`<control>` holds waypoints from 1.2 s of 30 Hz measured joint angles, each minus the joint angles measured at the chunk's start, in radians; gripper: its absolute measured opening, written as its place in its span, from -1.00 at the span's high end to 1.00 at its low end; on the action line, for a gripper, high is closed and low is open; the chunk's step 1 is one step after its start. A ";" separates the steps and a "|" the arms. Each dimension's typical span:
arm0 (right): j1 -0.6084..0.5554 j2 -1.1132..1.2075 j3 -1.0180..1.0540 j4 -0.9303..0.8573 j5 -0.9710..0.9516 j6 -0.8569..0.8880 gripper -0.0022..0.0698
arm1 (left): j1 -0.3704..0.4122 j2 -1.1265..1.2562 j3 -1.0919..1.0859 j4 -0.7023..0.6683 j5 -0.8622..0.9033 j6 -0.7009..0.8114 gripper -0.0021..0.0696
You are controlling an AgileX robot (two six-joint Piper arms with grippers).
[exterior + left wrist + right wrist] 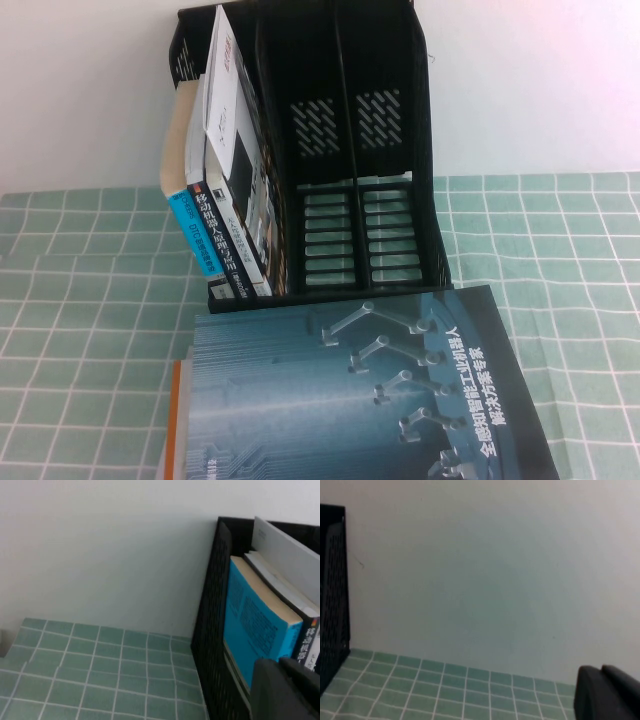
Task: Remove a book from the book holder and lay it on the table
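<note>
The high view is looking down over the table (90, 300); both wrist views are facing the wall, sharing the book holder (215, 630).

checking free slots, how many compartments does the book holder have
3: the left compartment holds the books; the middle compartment and right compartment show only slatted floors. The left end effector sits by the book holder's left side, the right end effector, shut, off its right.

Books (225, 200) stand in the book holder's (390, 150) left compartment on the table (80, 300).
</note>
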 joint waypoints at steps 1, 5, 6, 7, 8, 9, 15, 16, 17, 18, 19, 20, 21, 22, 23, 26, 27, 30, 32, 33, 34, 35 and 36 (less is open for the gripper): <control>0.000 0.036 -0.019 -0.002 0.021 0.000 0.95 | 0.000 0.046 -0.028 0.000 0.007 0.000 0.95; 0.000 0.212 -0.100 -0.010 0.115 -0.022 0.95 | 0.000 0.222 -0.150 0.000 0.010 0.004 0.95; 0.000 0.251 -0.120 -0.011 0.140 -0.043 0.94 | -0.002 0.266 -0.183 0.000 0.013 0.012 0.95; 0.000 0.299 -0.145 -0.011 0.171 -0.070 0.95 | -0.006 0.307 -0.214 0.000 0.013 0.023 0.95; 0.000 0.348 -0.172 -0.012 0.203 -0.102 0.95 | -0.014 0.340 -0.239 0.000 0.013 0.037 0.95; 0.000 0.386 -0.199 -0.012 0.229 -0.131 0.95 | -0.027 0.381 -0.269 0.000 0.013 0.058 0.95; 0.000 0.637 -0.310 -0.041 0.372 -0.320 0.94 | -0.142 0.614 -0.427 0.000 -0.005 0.129 0.95; 0.000 0.669 -0.318 -0.041 0.353 -0.330 0.94 | -0.160 0.649 -0.449 0.000 -0.016 0.133 0.95; 0.000 0.698 -0.320 -0.047 0.317 -0.337 0.94 | -0.173 0.679 -0.464 0.000 -0.028 0.135 0.95; 0.000 0.719 -0.320 -0.048 0.274 -0.341 0.94 | -0.186 0.711 -0.482 0.000 -0.034 0.135 0.95; 0.000 0.745 -0.320 -0.051 0.207 -0.344 0.94 | -0.199 0.739 -0.498 0.000 -0.039 0.137 0.95; 0.000 0.771 -0.320 -0.051 0.124 -0.343 0.94 | -0.207 0.763 -0.509 0.000 -0.042 0.137 0.95; 0.000 0.793 -0.320 -0.051 0.025 -0.343 0.94 | -0.214 0.784 -0.521 -0.002 -0.044 0.138 0.95; 0.000 0.821 -0.321 -0.051 -0.087 -0.327 0.95 | -0.222 0.802 -0.529 -0.002 -0.044 0.139 0.95; 0.000 0.852 -0.321 -0.052 -0.207 -0.297 0.95 | -0.227 0.815 -0.535 -0.002 -0.045 0.139 0.95; 0.000 0.948 -0.322 -0.106 -0.552 -0.124 0.94 | -0.231 0.847 -0.537 -0.021 -0.055 0.142 0.95; 0.000 0.973 -0.324 -0.143 -0.648 -0.043 0.94 | -0.231 0.851 -0.537 -0.031 -0.057 0.142 0.95; 0.000 1.070 -0.349 -0.385 -0.955 0.184 0.94 | -0.231 0.855 -0.537 -0.041 -0.073 0.142 0.95; 0.015 1.123 -0.384 -0.564 -1.053 0.320 0.94 | -0.231 0.855 -0.537 -0.048 -0.083 0.142 0.95; 0.035 1.149 -0.403 -0.646 -1.063 0.384 0.94 | -0.231 0.855 -0.537 -0.050 -0.087 0.142 0.95; 0.057 1.173 -0.415 -0.705 -1.063 0.421 0.94 | -0.231 0.856 -0.537 -0.050 -0.092 0.142 0.95; 0.093 1.194 -0.424 -0.741 -1.052 0.450 0.94 | -0.231 0.857 -0.537 -0.053 -0.094 0.142 0.95; 0.134 1.213 -0.428 -0.758 -1.033 0.458 0.94 | -0.231 0.857 -0.537 -0.054 -0.096 0.142 0.95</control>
